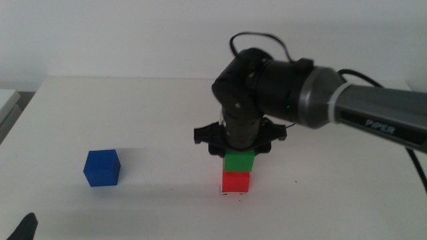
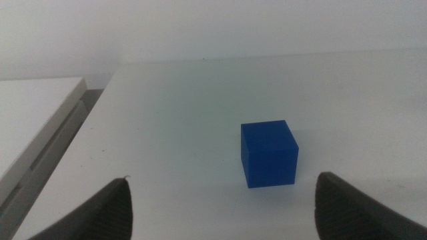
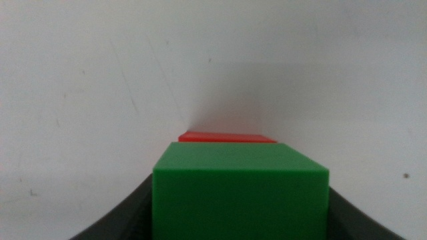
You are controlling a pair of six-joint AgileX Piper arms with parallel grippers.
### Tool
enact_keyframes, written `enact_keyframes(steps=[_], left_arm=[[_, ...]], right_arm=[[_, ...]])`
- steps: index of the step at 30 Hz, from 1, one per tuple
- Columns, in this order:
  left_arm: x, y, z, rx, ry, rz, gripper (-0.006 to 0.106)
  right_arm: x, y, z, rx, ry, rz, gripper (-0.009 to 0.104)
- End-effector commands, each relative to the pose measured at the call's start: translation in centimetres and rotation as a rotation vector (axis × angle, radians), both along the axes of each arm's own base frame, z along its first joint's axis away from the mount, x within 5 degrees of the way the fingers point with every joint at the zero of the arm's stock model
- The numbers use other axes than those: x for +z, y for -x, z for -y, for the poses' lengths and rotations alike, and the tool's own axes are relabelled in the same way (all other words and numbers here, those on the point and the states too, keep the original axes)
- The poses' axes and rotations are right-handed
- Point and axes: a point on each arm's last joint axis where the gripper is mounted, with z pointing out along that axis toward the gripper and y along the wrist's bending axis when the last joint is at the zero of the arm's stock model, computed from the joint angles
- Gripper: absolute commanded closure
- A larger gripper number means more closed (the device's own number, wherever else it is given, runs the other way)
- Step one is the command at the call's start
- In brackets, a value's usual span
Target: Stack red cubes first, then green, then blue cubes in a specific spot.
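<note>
The red cube (image 1: pixel 236 182) sits on the table right of centre and hides most of the pen-marked spot. The green cube (image 1: pixel 239 161) is held just above it. My right gripper (image 1: pixel 239 153) comes down from above with its jaws against both sides of the green cube. In the right wrist view the green cube (image 3: pixel 240 193) fills the space between the jaws of my right gripper (image 3: pixel 240 223), and a strip of the red cube (image 3: pixel 227 138) shows beyond it. The blue cube (image 1: pixel 101 167) stands alone at the left. My left gripper (image 2: pixel 220 207) is open and empty, a little short of the blue cube (image 2: pixel 269 153).
The left gripper's tip (image 1: pixel 23 227) shows at the bottom left corner of the middle view. The table's left edge and a lower white surface (image 2: pixel 33 120) lie beyond the blue cube. A lone tiny black dot (image 3: pixel 405 176) marks the table near the red cube.
</note>
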Motion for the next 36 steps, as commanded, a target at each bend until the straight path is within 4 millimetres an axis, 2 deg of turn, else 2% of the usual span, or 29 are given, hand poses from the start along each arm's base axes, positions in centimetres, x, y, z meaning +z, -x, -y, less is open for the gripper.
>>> enact_keyframes(steps=[1,21,36], left_arm=[[0.12,-0.01,-0.01,0.002,0.003,0.016,0.007],[0.12,-0.01,-0.06,0.004,-0.016,0.016,0.007],[0.12,-0.01,-0.06,0.004,-0.016,0.016,0.007]], right_arm=[[-0.33,0.06,-0.41,0.011,0.011,0.006,0.094],[-1.06,-0.22,-0.70,-0.003,0.009,0.018,0.093],[-1.06,-0.32,-0.63,-0.012,0.015,0.029,0.078]])
